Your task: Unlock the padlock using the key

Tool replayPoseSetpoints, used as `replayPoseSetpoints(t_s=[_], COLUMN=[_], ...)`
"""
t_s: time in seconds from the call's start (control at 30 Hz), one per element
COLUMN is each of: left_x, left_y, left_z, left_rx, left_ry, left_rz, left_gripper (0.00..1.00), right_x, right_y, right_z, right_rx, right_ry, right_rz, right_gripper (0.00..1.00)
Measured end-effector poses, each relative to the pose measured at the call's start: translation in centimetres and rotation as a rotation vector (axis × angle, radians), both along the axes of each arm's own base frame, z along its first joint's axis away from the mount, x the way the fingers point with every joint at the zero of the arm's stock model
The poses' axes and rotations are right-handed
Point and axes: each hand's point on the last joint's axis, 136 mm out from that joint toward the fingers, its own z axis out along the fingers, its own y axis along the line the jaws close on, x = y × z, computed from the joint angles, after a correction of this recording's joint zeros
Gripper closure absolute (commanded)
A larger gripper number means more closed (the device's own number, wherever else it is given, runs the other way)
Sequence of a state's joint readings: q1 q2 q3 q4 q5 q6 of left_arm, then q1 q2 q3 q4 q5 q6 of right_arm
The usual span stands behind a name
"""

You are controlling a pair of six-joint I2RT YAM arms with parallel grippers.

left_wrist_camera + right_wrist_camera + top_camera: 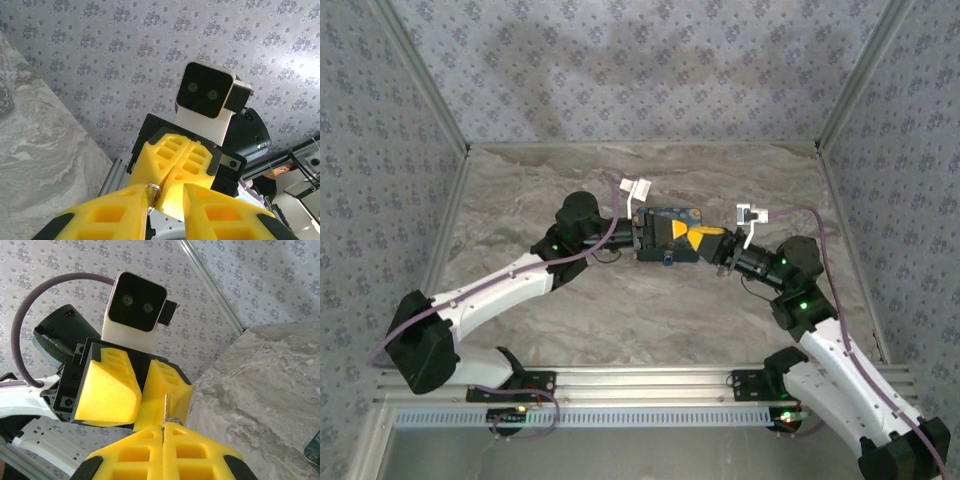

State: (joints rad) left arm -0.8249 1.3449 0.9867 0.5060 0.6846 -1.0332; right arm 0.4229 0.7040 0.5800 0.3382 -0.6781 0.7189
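Scene: I am looking down on a marbled tabletop (620,320) inside patterned walls. My two arms reach in from the near corners and meet nose to nose at the middle.
Right hand (163,426): its yellow fingers are pressed fully together. They pinch the key (165,407), a thin strip of metal seen edge-on that rises from the seam. A small wire ring (172,421) sits at the key's base.
Why held so: I judge the blade sticks out past the fingertips so that it stays free to enter a keyhole.
Left hand (165,189): its fingers stand a little apart, with a clear gap between them. I see nothing clamped there. It faces the right hand, tips almost touching, and the key's metal glints just beside one fingertip. I cannot tell whether they are touching.
Padlock (668,258): I take it to be the tiny dark blue thing hanging on the near face of the painted box (670,218). It lies beneath the two meeting hands, and neither hand holds it.
Box: it lies flat in the middle of the tabletop, partly covered by both hands.
Judgement: the key is in hand but the lock is not yet steadied. The left hand looks placed to help, either with the key or with the lock.
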Motion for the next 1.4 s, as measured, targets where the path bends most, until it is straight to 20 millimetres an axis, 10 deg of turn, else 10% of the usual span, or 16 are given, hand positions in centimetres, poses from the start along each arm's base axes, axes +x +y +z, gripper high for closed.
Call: replayPoseSetpoints(t_s=[0.27,0.5,1.4], left_x=[0.1,0.8,1.8], left_y=[0.0,0.1,0.2], left_z=[0.0,0.2,0.3], left_rx=[0.000,-0.009,-0.052], left_ry=[-0.003,-0.015,0.012], left_rz=[0.005,0.052,0.148], left_gripper=[1.00,1.00,1.00], right_x=[-0.2,0.9,1.4], right_y=[0.0,-0.9,0.4], right_z=[0.3,0.2,1.4], right_rx=[0.020,0.051,0.140], right_ry=[0.017,0.077,0.076], right_rz=[0.031,-0.027,-0.061], right_gripper=[1.00,0.43,0.78])
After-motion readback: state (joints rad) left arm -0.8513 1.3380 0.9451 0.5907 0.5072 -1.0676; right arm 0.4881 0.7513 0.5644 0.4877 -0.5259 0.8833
